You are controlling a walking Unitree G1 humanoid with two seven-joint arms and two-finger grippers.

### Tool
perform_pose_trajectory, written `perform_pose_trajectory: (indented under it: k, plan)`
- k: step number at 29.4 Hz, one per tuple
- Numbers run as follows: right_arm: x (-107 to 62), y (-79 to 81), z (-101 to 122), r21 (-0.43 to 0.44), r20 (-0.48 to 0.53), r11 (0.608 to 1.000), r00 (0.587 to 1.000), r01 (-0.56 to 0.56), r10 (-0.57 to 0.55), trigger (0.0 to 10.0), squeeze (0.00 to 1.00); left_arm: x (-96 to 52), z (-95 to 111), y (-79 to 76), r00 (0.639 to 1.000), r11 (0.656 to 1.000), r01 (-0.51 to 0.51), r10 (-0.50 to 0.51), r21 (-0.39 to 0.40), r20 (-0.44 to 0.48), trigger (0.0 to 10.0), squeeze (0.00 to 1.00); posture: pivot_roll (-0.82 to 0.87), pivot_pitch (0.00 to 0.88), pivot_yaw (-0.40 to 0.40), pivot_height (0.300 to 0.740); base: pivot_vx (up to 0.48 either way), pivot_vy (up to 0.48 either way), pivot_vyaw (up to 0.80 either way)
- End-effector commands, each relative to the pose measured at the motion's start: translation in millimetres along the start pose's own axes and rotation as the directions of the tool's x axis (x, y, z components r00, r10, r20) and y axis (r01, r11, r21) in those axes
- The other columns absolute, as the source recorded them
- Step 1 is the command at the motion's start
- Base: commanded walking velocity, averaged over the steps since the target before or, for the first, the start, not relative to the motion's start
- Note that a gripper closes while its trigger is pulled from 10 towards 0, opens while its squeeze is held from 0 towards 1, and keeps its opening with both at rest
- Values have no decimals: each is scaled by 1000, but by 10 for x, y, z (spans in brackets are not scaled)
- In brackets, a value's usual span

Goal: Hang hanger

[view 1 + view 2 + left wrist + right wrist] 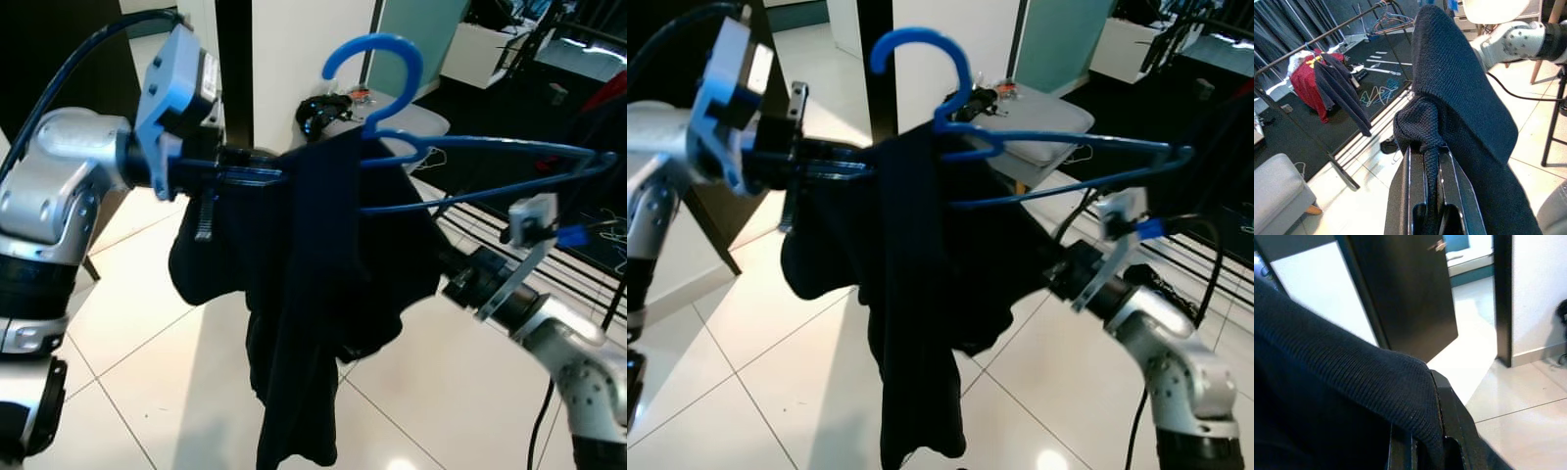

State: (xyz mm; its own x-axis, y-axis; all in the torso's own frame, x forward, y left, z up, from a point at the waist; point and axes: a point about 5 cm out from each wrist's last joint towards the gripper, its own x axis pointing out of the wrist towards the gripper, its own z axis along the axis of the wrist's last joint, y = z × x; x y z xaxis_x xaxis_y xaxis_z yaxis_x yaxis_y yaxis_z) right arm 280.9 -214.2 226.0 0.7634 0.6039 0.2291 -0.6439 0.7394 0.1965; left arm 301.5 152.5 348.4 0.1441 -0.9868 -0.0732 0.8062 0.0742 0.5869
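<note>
In mid-air before the robot, between its two raised silver arms, a blue plastic hanger (460, 162) hangs with a dark knitted garment (313, 294) draped over it, the cloth drooping toward the pale tiled floor (127, 333). The hanger's curved hook (377, 69) points upward, and its long arm reaches out to the right. The left gripper (1432, 161) holds the garment from the left side, its two black fingers pressed nearly together with a fold of the knit pinched between them. The right gripper (1422, 440) comes in low from the right and is buried in the cloth; its fingers appear to be closed on a fold too, though fabric covers most of them, so this is uncertain. Far off to the right stands a dark clothes rail (1317, 44) on a black mat, already carrying a red garment (1305, 83) and a navy one. The step in hand looks like getting the garment's right side over the hanger's free arm. The next move likely calls for drawing the garment's right shoulder over that bare arm without letting the garment slip off.
</note>
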Motion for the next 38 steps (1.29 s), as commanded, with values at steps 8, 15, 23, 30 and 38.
perform_pose_trajectory:
  k: [8, 15, 23, 30, 38]
  plan:
    - [-186, -263, 449, 167, 292, 983, 949, 76, -123, 0, 0, -163, -153, -167, 993, 998, 54, -49, 42, -111, 10000, 0, 87, 113, -63, 740, 0, 0, 0]
    - [-206, -292, 635, 240, 397, 970, 907, 48, -143, 0, 0, -225, -418, -124, 955, 989, -16, 60, 150, -292, 10000, 0, 81, 120, -64, 740, 0, 0, 0]
    - [-185, -243, 590, 237, 366, 971, 923, 29, -117, 0, 0, -310, -474, -13, 924, 976, -99, 163, 196, -347, 10000, 0, 82, 124, -63, 740, 0, 0, 0]
    - [-198, -207, 523, 226, 296, 974, 951, 24, -92, 0, 0, -459, -465, 87, 890, 960, -171, 248, 224, -383, 10000, 0, 82, 126, -63, 740, 0, 0, 0]
    - [-233, -224, 481, 217, 251, 975, 962, 49, -104, 0, 0, -680, -520, 185, 825, 943, -191, 305, 272, -476, 10000, 0, 84, 128, -61, 740, 0, 0, 0]
